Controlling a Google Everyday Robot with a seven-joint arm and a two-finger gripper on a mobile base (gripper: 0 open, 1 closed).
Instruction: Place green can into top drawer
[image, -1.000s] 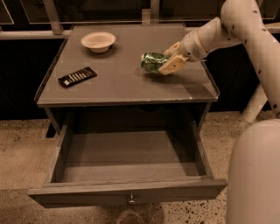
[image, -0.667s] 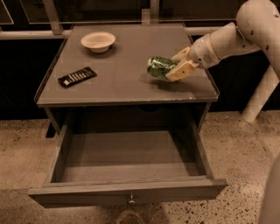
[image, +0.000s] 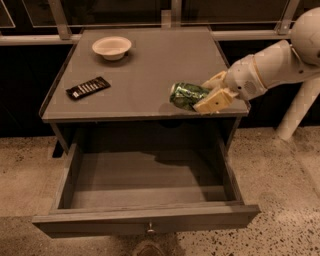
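Observation:
The green can (image: 186, 95) lies on its side in my gripper (image: 206, 93), held just above the table's front right edge. The gripper's pale fingers (image: 214, 101) are shut on the can's right end, and my white arm reaches in from the right. The top drawer (image: 145, 219) is pulled wide open below the table, its inside bare, with a small metal knob at the middle of its front panel. The can hangs above the table's front right part.
A grey table (image: 150, 65) holds a pale bowl (image: 112, 47) at the back left and a flat black remote-like bar (image: 88, 87) at the left. A white post (image: 300, 107) stands to the right. The floor is speckled.
My gripper has carried the green can forward, from the table's right middle to its front right edge.

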